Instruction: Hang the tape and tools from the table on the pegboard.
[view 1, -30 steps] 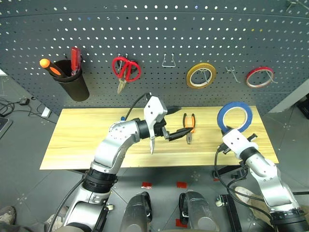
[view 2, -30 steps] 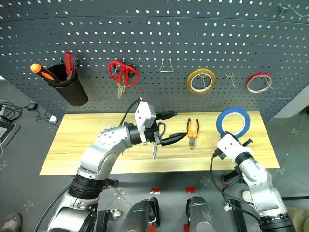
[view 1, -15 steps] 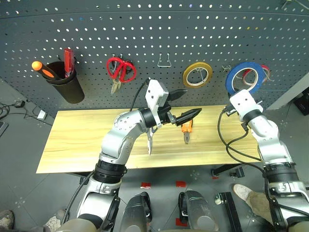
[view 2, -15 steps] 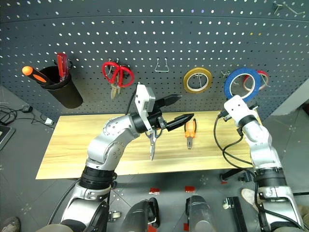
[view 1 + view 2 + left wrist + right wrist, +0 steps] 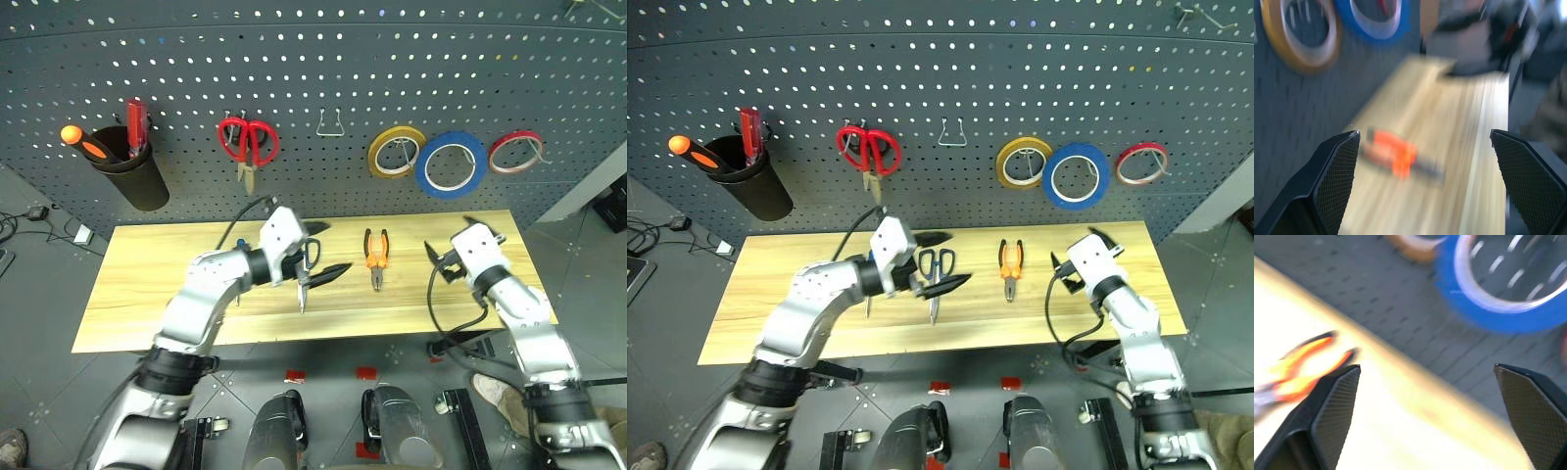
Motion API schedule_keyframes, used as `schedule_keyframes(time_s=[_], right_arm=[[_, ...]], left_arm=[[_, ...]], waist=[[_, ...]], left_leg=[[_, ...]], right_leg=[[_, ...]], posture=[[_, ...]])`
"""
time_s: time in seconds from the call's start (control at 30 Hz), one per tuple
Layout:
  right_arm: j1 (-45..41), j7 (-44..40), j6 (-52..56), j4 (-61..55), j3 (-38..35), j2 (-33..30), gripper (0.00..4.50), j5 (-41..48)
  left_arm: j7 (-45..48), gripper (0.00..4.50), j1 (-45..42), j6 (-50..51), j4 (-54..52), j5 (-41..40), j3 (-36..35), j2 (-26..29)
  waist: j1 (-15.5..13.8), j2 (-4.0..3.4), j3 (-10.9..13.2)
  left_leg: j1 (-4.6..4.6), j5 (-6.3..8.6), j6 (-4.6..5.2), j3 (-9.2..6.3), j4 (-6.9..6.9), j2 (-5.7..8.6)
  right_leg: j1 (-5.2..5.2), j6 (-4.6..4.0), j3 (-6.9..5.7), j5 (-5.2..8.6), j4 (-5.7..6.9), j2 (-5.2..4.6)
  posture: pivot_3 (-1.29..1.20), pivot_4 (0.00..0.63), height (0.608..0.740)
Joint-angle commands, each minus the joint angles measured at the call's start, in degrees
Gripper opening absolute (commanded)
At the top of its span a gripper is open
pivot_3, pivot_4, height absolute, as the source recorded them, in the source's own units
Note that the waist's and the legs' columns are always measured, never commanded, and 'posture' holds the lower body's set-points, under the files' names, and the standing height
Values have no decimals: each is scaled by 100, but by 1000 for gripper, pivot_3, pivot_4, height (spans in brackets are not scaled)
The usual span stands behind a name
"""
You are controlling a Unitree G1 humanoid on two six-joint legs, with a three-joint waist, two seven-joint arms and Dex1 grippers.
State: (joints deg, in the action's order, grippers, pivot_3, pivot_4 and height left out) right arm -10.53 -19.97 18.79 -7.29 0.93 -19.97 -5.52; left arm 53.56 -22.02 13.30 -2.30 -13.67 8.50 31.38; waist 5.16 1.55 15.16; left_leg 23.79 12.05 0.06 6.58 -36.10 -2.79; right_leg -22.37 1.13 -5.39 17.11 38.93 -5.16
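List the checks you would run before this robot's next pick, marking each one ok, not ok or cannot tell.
1. Blue tape hangs on the pegboard: ok.
2. Right gripper open and empty: ok.
3. Left gripper open, holding nothing: ok.
4. Scissors and pliers lie on the table, apart from each other: ok.
5. Empty hook free on the pegboard: ok.

You see a blue tape (image 5: 450, 164) ring on the dark grey pegboard (image 5: 313, 59) dotted with holes. Orange-and-black pliers (image 5: 374, 259) lie on your light wood table (image 5: 147, 274).
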Motion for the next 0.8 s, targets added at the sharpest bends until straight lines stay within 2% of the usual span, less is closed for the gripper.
schedule_keyframes(time_s=[0.03,0.17,0.3,0.53,0.8], right_arm=[[-220,107,1605,-919,255,551,4486,293],[-766,493,3088,-566,369,1157,4486,260],[-1341,895,3476,65,104,1679,4486,382],[-2395,1808,3306,1684,-690,2268,4486,548],[-3357,2163,2375,3580,-768,2362,4486,532]], left_arm=[[209,4500,109,-270,101,44,-288,373],[307,4500,222,-512,317,40,-519,649],[403,4500,397,-759,521,219,-616,1014],[416,4500,726,-767,347,200,-785,1337],[380,4500,852,-521,5,149,-876,1359]], waist=[[2,-4,3],[-16,-5,5],[-28,-8,21],[-23,2,127],[-24,-1,262]], left_leg=[[0,0,0,-1,0,0],[6,2,4,-4,-2,2],[9,2,3,-7,3,3],[56,1,1,1,6,2],[82,0,1,11,5,2]], right_leg=[[0,-4,2,-2,0,0],[-4,-12,-3,-8,-1,-5],[-6,-15,-11,-7,-3,-7],[-62,-21,-5,-4,1,-7],[-93,-21,1,-4,3,-7]], posture=[[-204,275,740],[-198,284,740],[-184,301,740],[-149,331,740],[-124,357,740]])
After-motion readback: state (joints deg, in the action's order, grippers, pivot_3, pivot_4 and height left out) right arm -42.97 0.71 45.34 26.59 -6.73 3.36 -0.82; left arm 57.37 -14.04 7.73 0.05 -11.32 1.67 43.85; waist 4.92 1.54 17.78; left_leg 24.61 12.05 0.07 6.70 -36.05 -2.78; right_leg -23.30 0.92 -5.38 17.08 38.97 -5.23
